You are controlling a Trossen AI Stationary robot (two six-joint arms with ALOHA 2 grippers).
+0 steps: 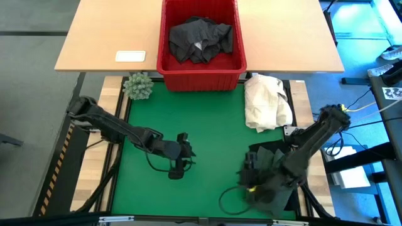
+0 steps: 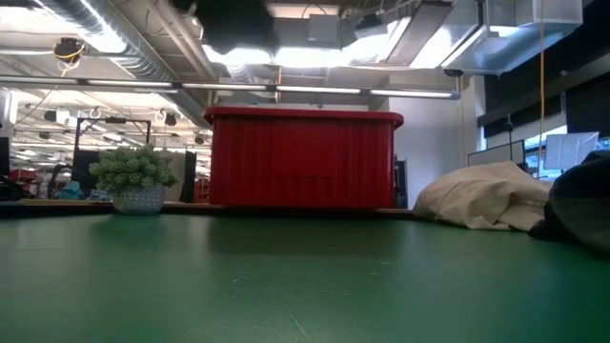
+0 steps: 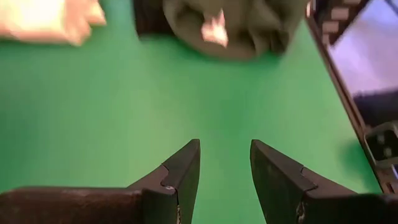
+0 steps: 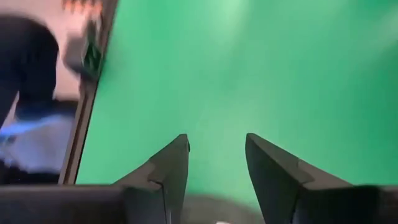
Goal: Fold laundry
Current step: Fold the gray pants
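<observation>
A crumpled dark garment lies inside the red basket at the far edge. Another dark garment lies on the green mat at the near right, partly under my right arm; it also shows at the right edge of the low view as dark cloth. My right gripper hovers at that garment's left edge, open and empty. My left gripper stands open and empty above the middle of the mat, pointing toward the dark garment.
A cream-white cloth heap lies at the far right of the mat, next to the basket. A small potted plant stands at the mat's far left corner. A white card lies on the wooden table behind. Bare green mat spans the middle.
</observation>
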